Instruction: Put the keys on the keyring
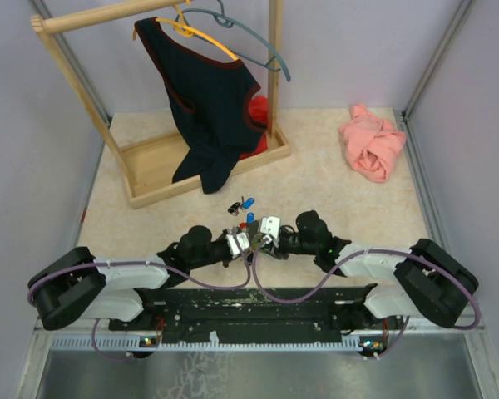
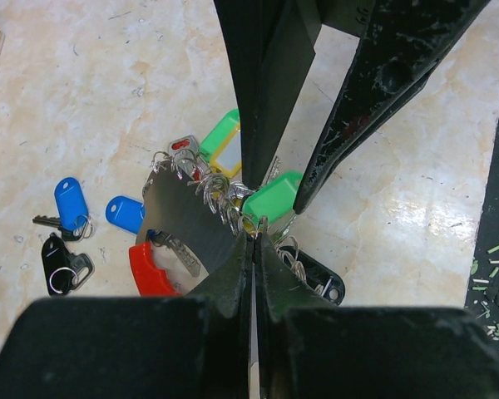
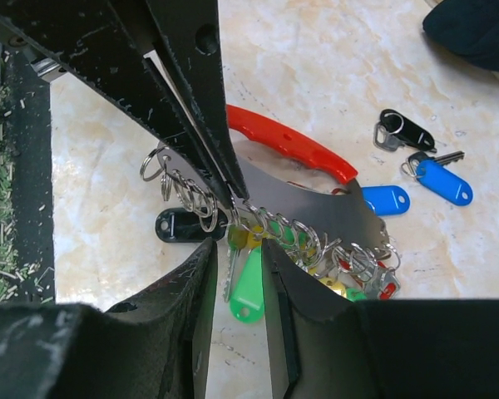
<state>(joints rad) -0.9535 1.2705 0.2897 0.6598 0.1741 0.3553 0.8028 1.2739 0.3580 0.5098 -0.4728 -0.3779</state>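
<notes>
The keyring (image 2: 187,224) is a grey metal plate with a red handle (image 3: 287,145) and several split rings along its edge. My left gripper (image 2: 255,237) is shut on that ringed edge; it also shows in the right wrist view (image 3: 229,195). My right gripper (image 3: 237,258) is open, with its fingers either side of a green-tagged key (image 3: 248,291) that hangs from the rings. Loose keys lie on the table: two with blue tags (image 2: 71,202) (image 2: 125,214) and one with a black tag (image 2: 62,262). In the top view both grippers (image 1: 237,243) (image 1: 270,233) meet over the keyring.
A wooden clothes rack (image 1: 150,170) with a dark garment (image 1: 208,100) stands at the back left. A pink cloth (image 1: 372,145) lies at the back right. Another black tag (image 3: 179,226) lies under the rings. The table's near edge rail (image 1: 249,303) is just on the near side of the grippers.
</notes>
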